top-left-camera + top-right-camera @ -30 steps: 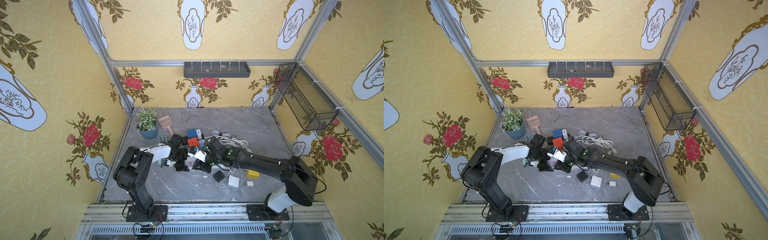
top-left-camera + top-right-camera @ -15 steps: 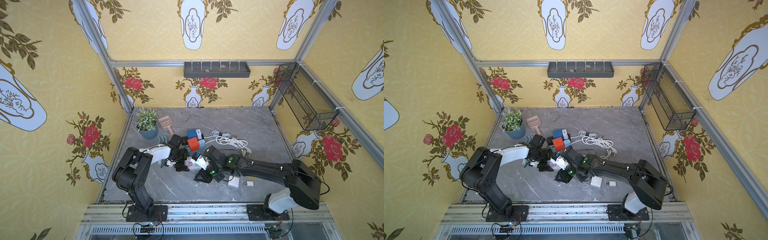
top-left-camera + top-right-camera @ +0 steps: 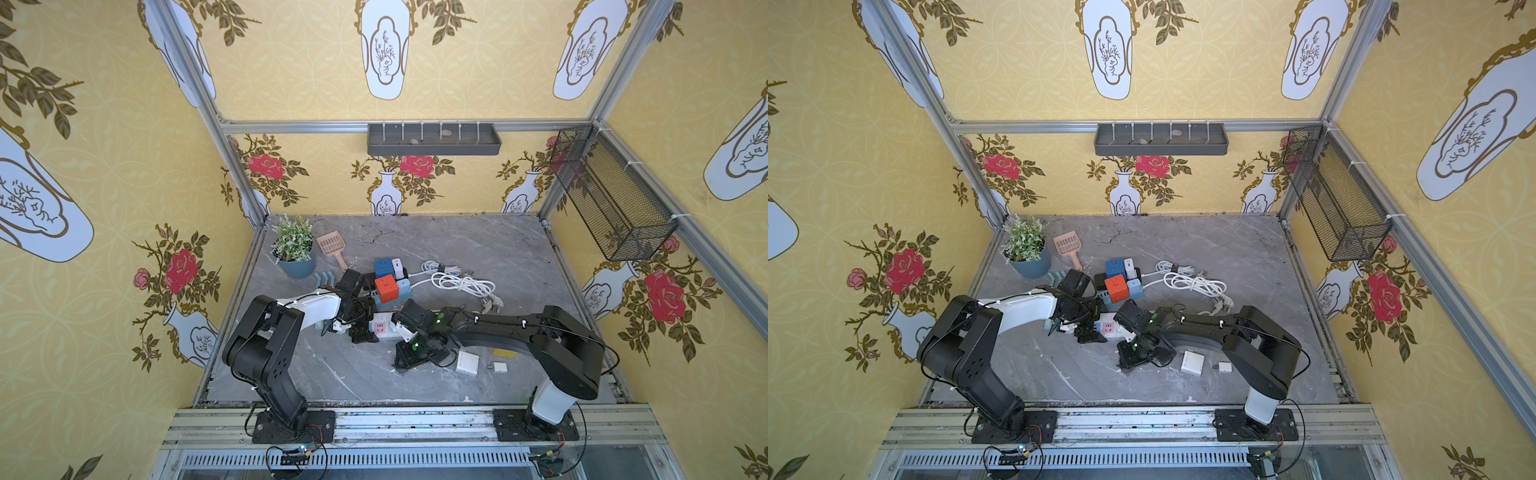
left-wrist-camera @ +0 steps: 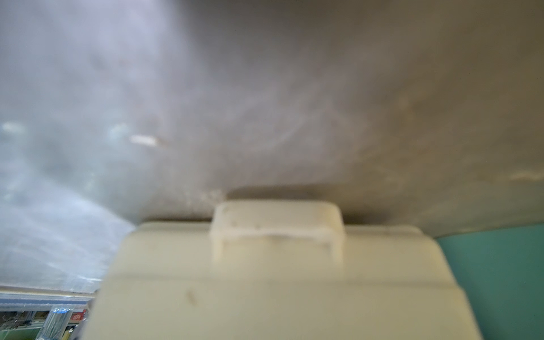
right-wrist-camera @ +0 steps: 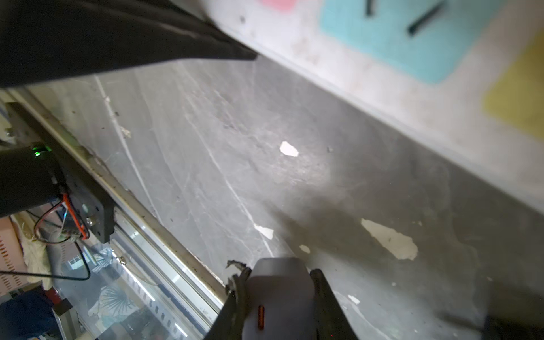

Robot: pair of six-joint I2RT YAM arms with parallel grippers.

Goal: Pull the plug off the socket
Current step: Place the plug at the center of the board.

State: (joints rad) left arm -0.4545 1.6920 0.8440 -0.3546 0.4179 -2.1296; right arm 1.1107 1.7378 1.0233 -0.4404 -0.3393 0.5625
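Observation:
The socket is a white strip (image 3: 384,327) (image 3: 1111,328) with pink, teal and yellow faces, lying on the grey table. My left gripper (image 3: 363,330) (image 3: 1088,330) is wide open around its left end. Its cream body (image 4: 279,279) fills the left wrist view and hides the fingers. My right gripper (image 5: 279,303) is shut on a grey-white plug (image 5: 279,291) with an orange mark. It sits low over the table, in front of the strip (image 5: 397,38) and apart from it. In both top views the right gripper (image 3: 405,359) (image 3: 1127,361) hides the plug.
Orange (image 3: 386,289) and blue (image 3: 383,268) cube sockets and a coiled white cable (image 3: 457,282) lie behind the strip. A potted plant (image 3: 293,249) and a scoop (image 3: 332,245) stand back left. A white square block (image 3: 467,361) lies right of my right gripper. The front rail (image 5: 147,212) is close.
My right gripper has drawn back from the strip toward the table's front, carrying the plug. The left gripper has stayed on the strip.

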